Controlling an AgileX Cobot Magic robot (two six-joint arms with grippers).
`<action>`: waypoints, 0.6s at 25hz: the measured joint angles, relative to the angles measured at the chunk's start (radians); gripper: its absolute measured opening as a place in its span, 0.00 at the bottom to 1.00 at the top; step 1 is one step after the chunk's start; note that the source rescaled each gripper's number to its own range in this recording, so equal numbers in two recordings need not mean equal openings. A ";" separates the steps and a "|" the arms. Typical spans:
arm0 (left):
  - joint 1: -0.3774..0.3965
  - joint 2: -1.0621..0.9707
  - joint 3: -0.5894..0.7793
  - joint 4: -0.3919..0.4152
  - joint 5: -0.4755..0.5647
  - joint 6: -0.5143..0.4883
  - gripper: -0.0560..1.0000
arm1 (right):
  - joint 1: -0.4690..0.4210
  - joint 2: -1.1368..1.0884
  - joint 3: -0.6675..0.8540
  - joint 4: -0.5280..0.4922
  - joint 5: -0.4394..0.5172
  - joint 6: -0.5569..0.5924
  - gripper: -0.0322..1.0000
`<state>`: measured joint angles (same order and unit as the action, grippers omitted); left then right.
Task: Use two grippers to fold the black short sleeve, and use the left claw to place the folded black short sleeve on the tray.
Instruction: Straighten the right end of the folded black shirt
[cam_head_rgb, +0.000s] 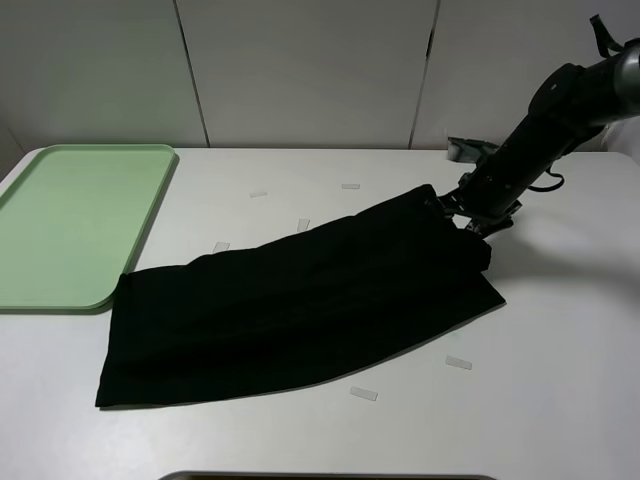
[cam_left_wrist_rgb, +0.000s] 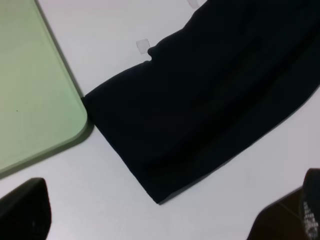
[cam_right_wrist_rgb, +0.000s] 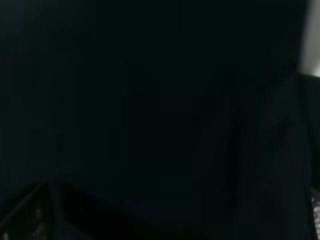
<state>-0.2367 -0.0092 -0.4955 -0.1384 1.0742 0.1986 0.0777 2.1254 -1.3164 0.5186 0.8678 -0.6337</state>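
The black short sleeve (cam_head_rgb: 300, 300) lies as a long folded band slanting across the white table, its left end (cam_left_wrist_rgb: 200, 100) just beside the tray (cam_head_rgb: 70, 220) corner (cam_left_wrist_rgb: 30, 100). My right gripper (cam_head_rgb: 462, 212) is low over the shirt's far right corner; in the right wrist view dark cloth (cam_right_wrist_rgb: 150, 100) fills the picture and the fingertips (cam_right_wrist_rgb: 25, 220) sit wide apart at the edges, open. My left gripper (cam_left_wrist_rgb: 160, 220) is held high and back, facing the shirt's left end, open, with fingers (cam_left_wrist_rgb: 25, 210) far apart and nothing between them. The left arm is out of the high view.
The pale-green tray holds nothing. Small clear tape strips (cam_head_rgb: 459, 362) lie scattered on the table around the shirt. A grey bracket (cam_head_rgb: 470, 150) is part of the right arm's wrist. A dark edge (cam_head_rgb: 330, 477) shows at the table's front.
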 joint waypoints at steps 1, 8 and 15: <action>0.000 0.000 0.000 0.000 0.000 0.000 1.00 | 0.008 0.000 0.000 0.000 0.001 0.000 1.00; 0.000 0.000 0.000 0.000 0.000 0.000 1.00 | 0.069 0.015 0.014 0.023 -0.004 -0.008 1.00; 0.000 0.000 0.000 0.001 0.000 0.000 1.00 | 0.085 0.009 0.073 0.036 -0.094 -0.024 0.51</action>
<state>-0.2367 -0.0092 -0.4955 -0.1375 1.0742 0.1986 0.1626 2.1343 -1.2435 0.5548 0.7733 -0.6581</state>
